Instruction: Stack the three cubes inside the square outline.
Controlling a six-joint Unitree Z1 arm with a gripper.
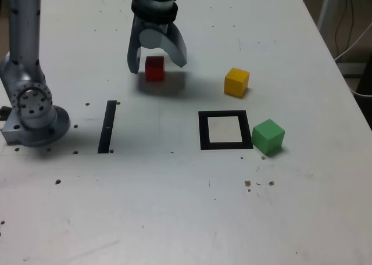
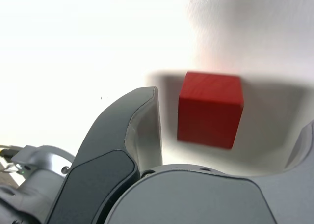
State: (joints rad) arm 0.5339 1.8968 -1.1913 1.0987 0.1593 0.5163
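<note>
White tabletop [image 1: 163, 207], dark marks scattered. Gripper [image 1: 161, 64] wide open, nothing held; red cube [image 1: 154, 69] on surface btwn jaws w/ gaps. Yellow cube [image 1: 236, 82] behind sq. outline [image 1: 204, 131]; green cube [image 1: 268, 136] just beside outline, ext. view's right. Black strip [image 1: 107, 126] ext. view's left.

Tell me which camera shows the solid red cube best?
The wrist view: the solid red cube appears large there, two faces plain, nothing covering it. The exterior view shows it smaller, between the open grey gripper's fingers, but adds where it sits on the white table.
</note>
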